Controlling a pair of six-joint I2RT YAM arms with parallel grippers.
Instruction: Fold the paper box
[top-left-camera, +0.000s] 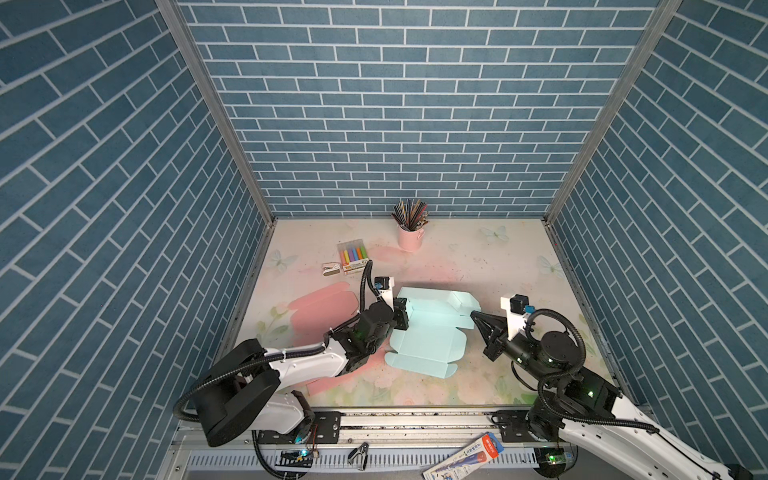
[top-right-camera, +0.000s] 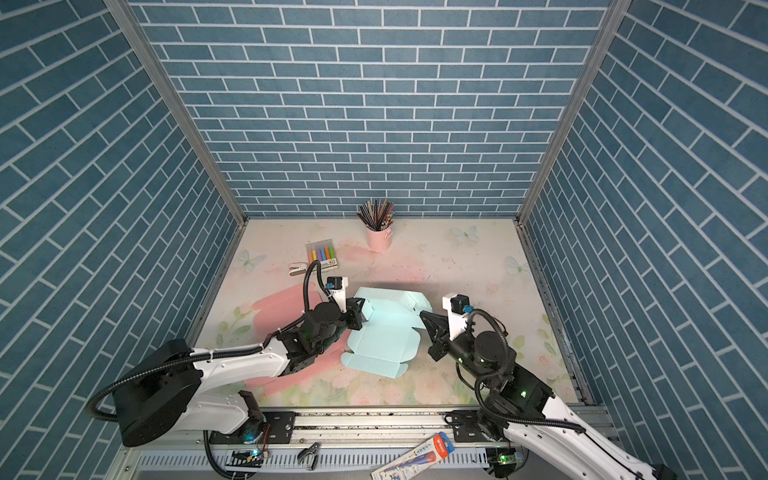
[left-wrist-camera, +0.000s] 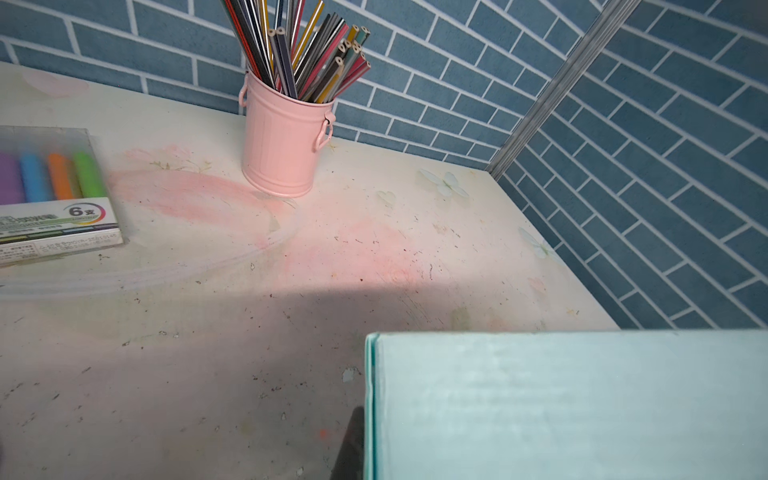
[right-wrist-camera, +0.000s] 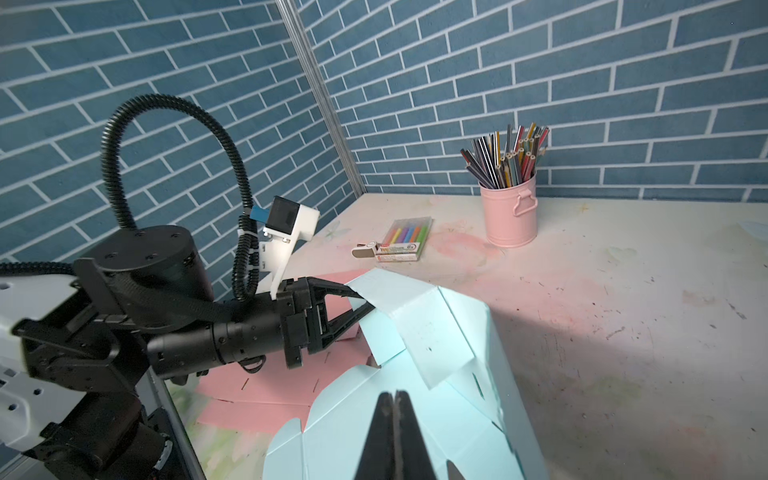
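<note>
Box (top-left-camera: 428, 332) is being folded: one wall is being pinched upright by left end effector (right-wrist-camera: 365, 298); right end effector (top-left-camera: 473, 314), closed empty, beside box; most flaps lying flat.

Matt paper box (top-left-camera: 428, 340) — smooth metal bucket (top-left-camera: 409, 239).

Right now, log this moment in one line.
left gripper: pinching flap of light blue paper box | right gripper: shut, tip over box | pink box blank: flat under left arm

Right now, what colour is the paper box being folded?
Pale blue-green; the paper box shows best in the right wrist view.
</note>
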